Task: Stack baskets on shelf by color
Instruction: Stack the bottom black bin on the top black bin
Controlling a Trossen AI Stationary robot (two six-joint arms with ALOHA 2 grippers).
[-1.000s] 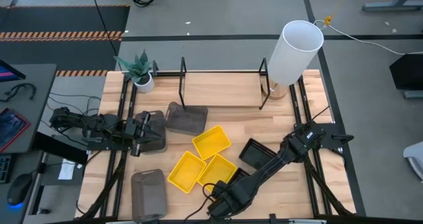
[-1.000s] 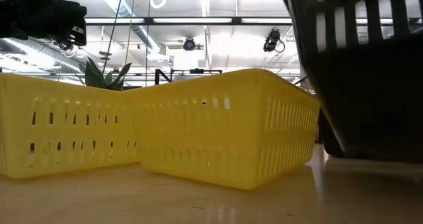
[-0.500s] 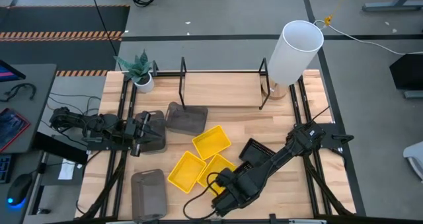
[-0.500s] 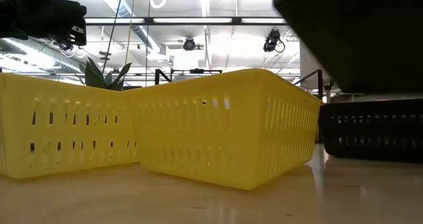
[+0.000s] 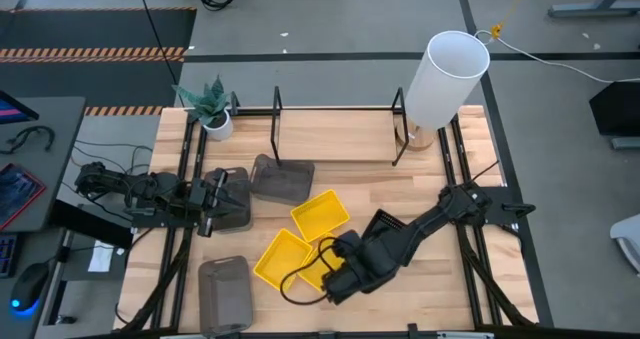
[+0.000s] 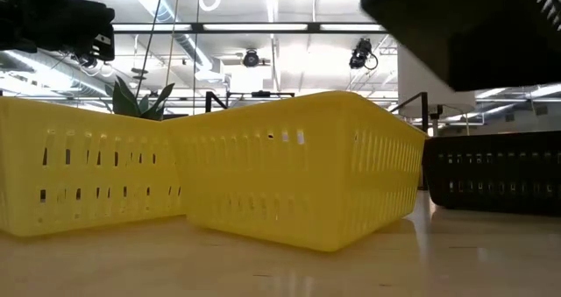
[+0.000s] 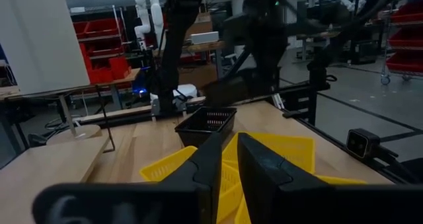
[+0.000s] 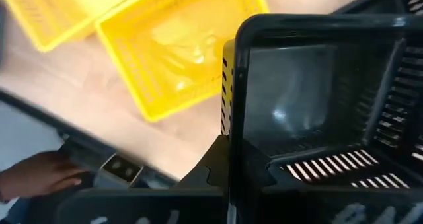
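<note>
Black basket [image 8: 317, 112] hanging clear of the table above the yellow baskets [image 5: 300, 241], pinched by one wall in the shut right gripper [image 8: 228, 164], another black basket [image 5: 385, 227] just beside. Thin one-wall hold: could tilt or slip out mid-swing, or clip a yellow basket below. Shelf [image 5: 335, 109] well apart, across the table. Left gripper [image 7: 227, 159] narrow, holding nothing visible, parked over a grey basket [image 5: 232, 194].

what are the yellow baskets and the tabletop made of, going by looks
The yellow baskets look like moulded plastic: thin slotted walls, rolled rims, a soft even sheen. The tabletop looks like light wood with a smooth sealed finish: plank seams show from above, and at table height it faintly mirrors the baskets.
</note>
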